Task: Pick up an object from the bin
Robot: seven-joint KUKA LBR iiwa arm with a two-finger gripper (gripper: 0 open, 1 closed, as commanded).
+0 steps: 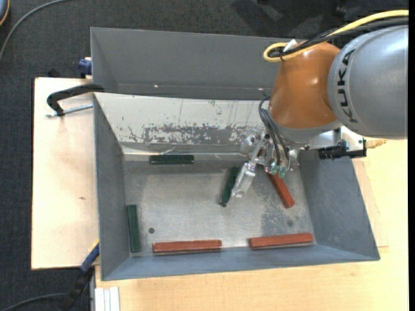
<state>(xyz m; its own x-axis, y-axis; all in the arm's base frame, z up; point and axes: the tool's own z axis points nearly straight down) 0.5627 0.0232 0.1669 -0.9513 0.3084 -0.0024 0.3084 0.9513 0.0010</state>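
Arm (pixel 305 89): covers your far-right bin (pixel 107 173) corner.
Gripper (pixel 246 177): beside green bar (pixel 227 188); you cannot tell its grip.
Red bar (pixel 284 193): upper end hidden.

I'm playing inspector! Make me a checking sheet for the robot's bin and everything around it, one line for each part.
Surface: grey metal bin, floor scuffed, back wall flecked.
Job's things: back green bar along the back wall; left green bar along the left wall; middle green bar tilted mid-bin; front-left red-brown bar and front-right red-brown bar along the front wall; short red bar tilted, right of the middle green bar.
Clutter: small dark speck on the floor.
Grippers: gripper low, between the middle green bar and the short red bar; a grasp can't be judged.
Cables: yellow cable over the orange cover; grey cable on the carpet.
Surroundings: dark carpet.
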